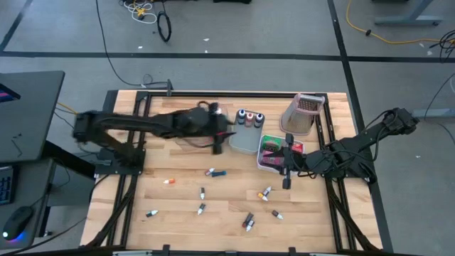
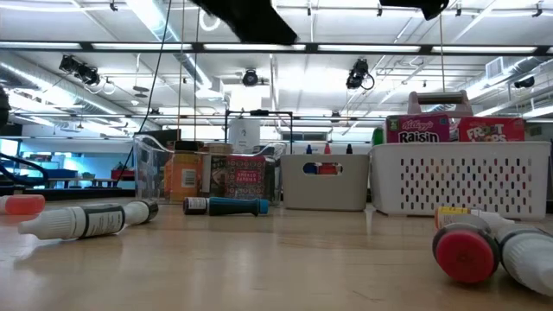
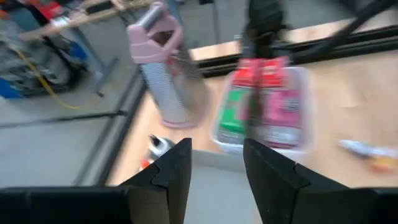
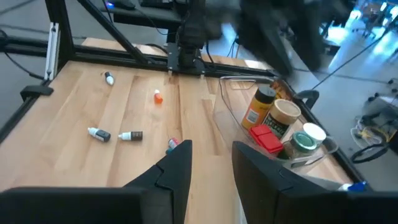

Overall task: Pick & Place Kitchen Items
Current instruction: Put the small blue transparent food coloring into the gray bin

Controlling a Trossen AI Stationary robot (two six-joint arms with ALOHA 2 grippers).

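Several tiny bottles with coloured caps [image 1: 215, 172] lie on their sides across the wooden table. Red, pink and green boxes [image 3: 267, 99] stand in a white perforated bin [image 1: 264, 162]. Short jars and an orange packet [image 4: 280, 118] sit in a clear bin [image 4: 233, 118]. A grey bin [image 1: 245, 142] holds a few capped bottles [image 1: 249, 119]. My left gripper [image 1: 218, 142] hovers open between the clear and grey bins and points toward the white bin. My right gripper [image 1: 284, 169] hovers open over the white bin's near end and points toward the table's left.
A metal grater with a pink top [image 1: 301, 114] stands by the far right corner. A black frame rail [image 1: 213, 93] runs round the table. Bare wood [image 1: 178, 199] lies between the scattered bottles on the near half. In the low view a red-capped bottle [image 2: 467, 250] lies close.
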